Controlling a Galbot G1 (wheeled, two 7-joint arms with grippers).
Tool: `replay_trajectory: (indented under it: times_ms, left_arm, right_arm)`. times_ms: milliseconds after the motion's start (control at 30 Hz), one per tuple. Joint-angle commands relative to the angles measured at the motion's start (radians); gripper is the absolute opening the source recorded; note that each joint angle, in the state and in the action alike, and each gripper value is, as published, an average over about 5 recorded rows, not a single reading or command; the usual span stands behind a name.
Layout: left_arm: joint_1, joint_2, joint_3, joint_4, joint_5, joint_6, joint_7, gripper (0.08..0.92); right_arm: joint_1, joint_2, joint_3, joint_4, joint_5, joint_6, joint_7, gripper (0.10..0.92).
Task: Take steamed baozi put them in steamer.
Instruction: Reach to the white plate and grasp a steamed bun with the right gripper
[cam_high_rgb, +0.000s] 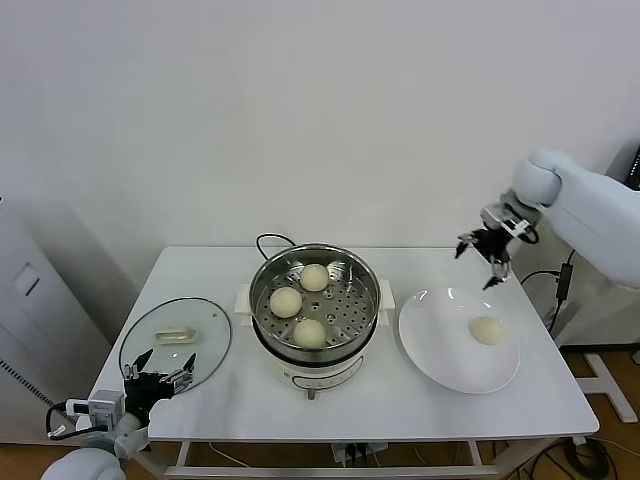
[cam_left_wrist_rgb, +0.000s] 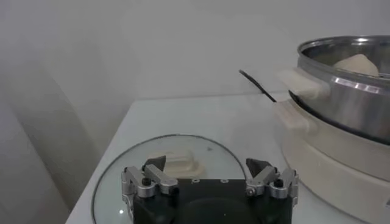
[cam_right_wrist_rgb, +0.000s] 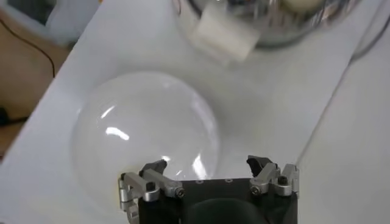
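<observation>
The steamer (cam_high_rgb: 262, 275), a shiny steel pot on a cream base, stands mid-table and holds three cream-white baozi (cam_high_rgb: 286, 302) on its perforated tray. One baozi (cam_high_rgb: 487, 329) lies on the white plate (cam_high_rgb: 432, 340) to the steamer's right. My right gripper (cam_high_rgb: 482, 257) is open and empty, hovering above the plate's far edge. In the right wrist view its gripper (cam_right_wrist_rgb: 208, 169) hangs over the plate (cam_right_wrist_rgb: 146, 131); the steamer (cam_right_wrist_rgb: 268, 24) shows farther off. My left gripper (cam_high_rgb: 158, 372) is open and empty, parked at the table's front left edge over the glass lid.
The round glass lid (cam_high_rgb: 175, 340) with a cream handle lies flat left of the steamer; it also shows in the left wrist view (cam_left_wrist_rgb: 177, 159) beyond the left gripper (cam_left_wrist_rgb: 206, 167). A black power cord (cam_high_rgb: 270, 240) runs behind the steamer (cam_left_wrist_rgb: 341, 91). A white wall stands behind the table.
</observation>
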Motion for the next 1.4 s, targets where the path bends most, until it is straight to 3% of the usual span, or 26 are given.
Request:
replay_trajectory:
  times_ms: [33, 400, 1000, 1400]
  left_arm:
    - [0.003, 0.0, 0.0, 0.002, -0.001, 0.0, 0.001, 0.823]
    - [0.002, -0.003, 0.004, 0.013, -0.001, -0.004, 0.003, 0.823]
    - [0.003, -0.005, 0.006, 0.023, -0.001, -0.009, 0.005, 0.823]
    - [0.006, -0.007, 0.005, 0.014, 0.0, -0.009, 0.004, 0.823]
  right_arm:
    - [-0.215, -0.032, 0.153, -0.148, -0.097, -0.007, 0.033, 0.823]
    - [-0.326, 0.066, 0.314, -0.26, -0.28, 0.038, 0.114, 0.823]
    - [-0.404, 0.147, 0.43, -0.37, -0.396, 0.061, 0.184, 0.819]
    - [-0.402, 0.151, 0.457, -0.385, -0.4, 0.058, 0.152, 0.577]
